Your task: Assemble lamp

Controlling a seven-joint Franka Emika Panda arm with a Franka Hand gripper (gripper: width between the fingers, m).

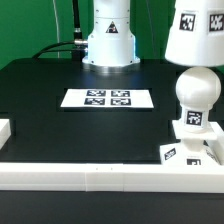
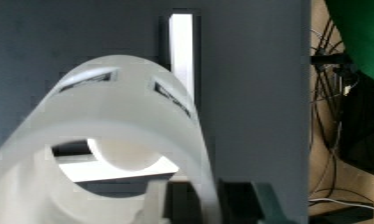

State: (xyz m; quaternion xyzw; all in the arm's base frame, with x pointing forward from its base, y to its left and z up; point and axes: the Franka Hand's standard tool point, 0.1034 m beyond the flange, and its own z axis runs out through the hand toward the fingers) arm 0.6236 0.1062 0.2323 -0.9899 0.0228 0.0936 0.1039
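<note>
You are at the shade-fitting step. The shade (image 1: 196, 32) hangs in the air above the bulb (image 1: 197, 88), which already sits on the base (image 1: 193, 125) near the rail (image 1: 100, 175) on the counter (image 1: 60, 125). Your gripper (image 2: 189, 192) is clamped on the shade's wall. Next, center it over the bulb and lower it straight.

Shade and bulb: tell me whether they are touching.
Apart. The exterior view shows a thin strip of black counter between the shade's lower rim and the top of the bulb, which sits on the base.
</note>
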